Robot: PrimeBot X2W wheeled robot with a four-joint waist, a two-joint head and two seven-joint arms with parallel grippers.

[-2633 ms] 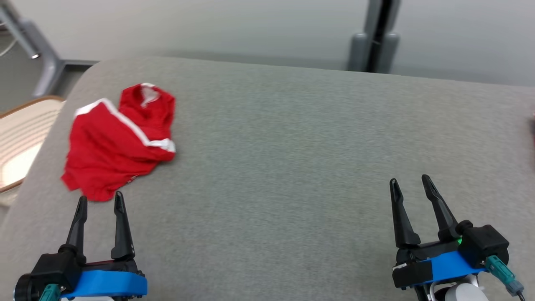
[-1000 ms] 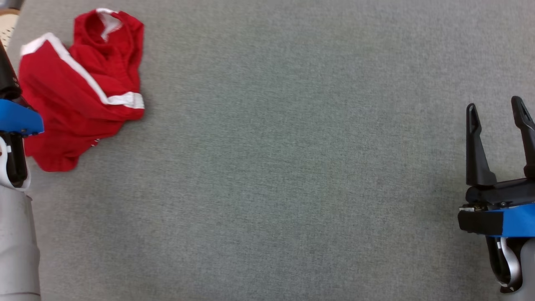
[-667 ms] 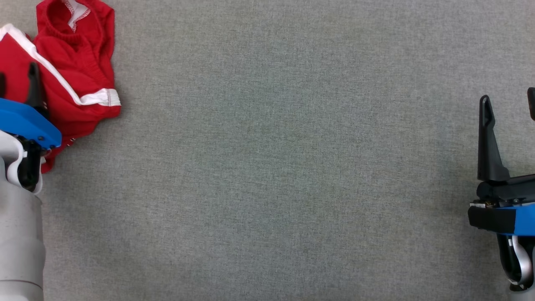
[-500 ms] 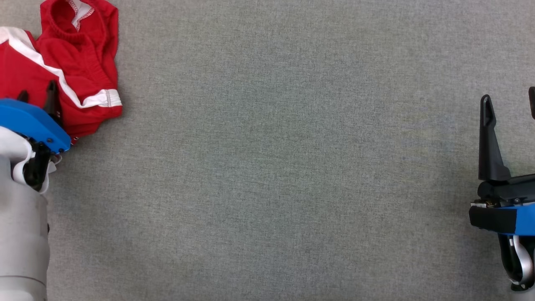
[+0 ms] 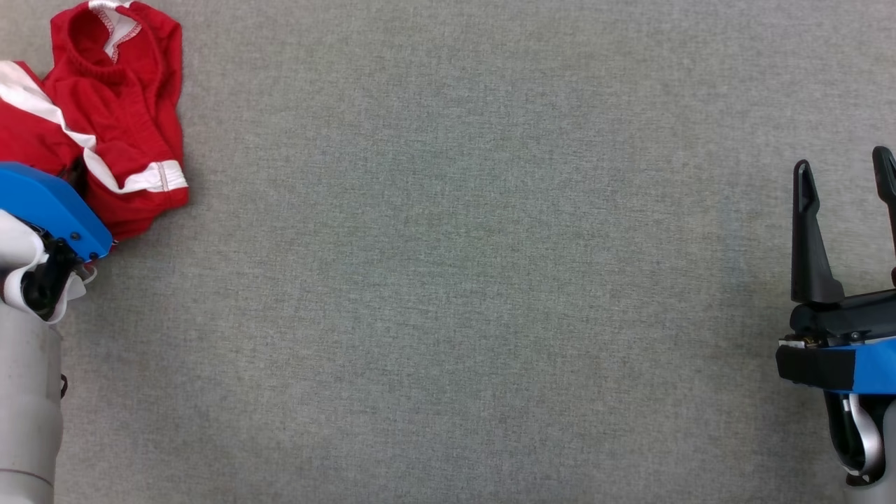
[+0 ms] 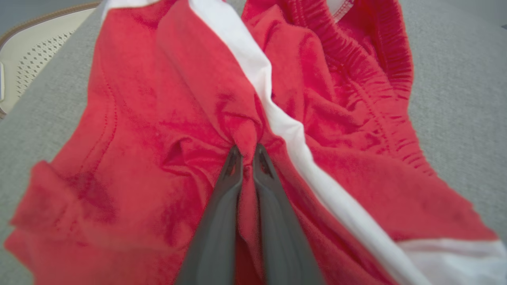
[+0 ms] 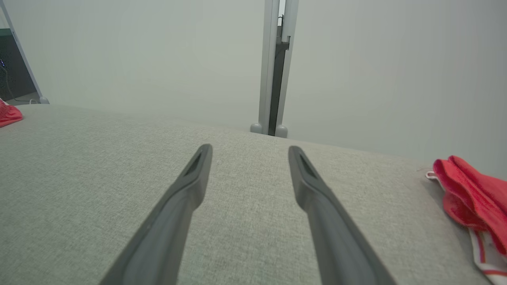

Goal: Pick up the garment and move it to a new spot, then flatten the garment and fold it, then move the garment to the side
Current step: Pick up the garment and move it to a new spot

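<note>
Grey woven fabric covers the whole table (image 5: 455, 280) in front of me, with a pale wall behind it and a grey upright post (image 7: 275, 67) standing past the far edge.

The red garment (image 5: 105, 105) lies crumpled at the table's far left corner in my head view, white stripe running across it and the elastic waistband turned up at the top. My left gripper (image 6: 245, 152) is down on it. From the wrist camera I see the two dark fingers drawn almost together, with a ridge of red cloth pinched between their tips, just beside the white stripe (image 6: 277, 114). The fabric puckers toward that pinch (so it does look like a real hold, not a brush). A pale perforated panel (image 6: 35, 51) shows off the table edge beyond the garment.

My right gripper (image 5: 842, 161) sits well apart, at the right side of the table, fingers spread wide with nothing between them, above bare grey cloth. Its wrist camera catches a second red cloth (image 7: 471, 198) with white trim lying at the right of that view.
</note>
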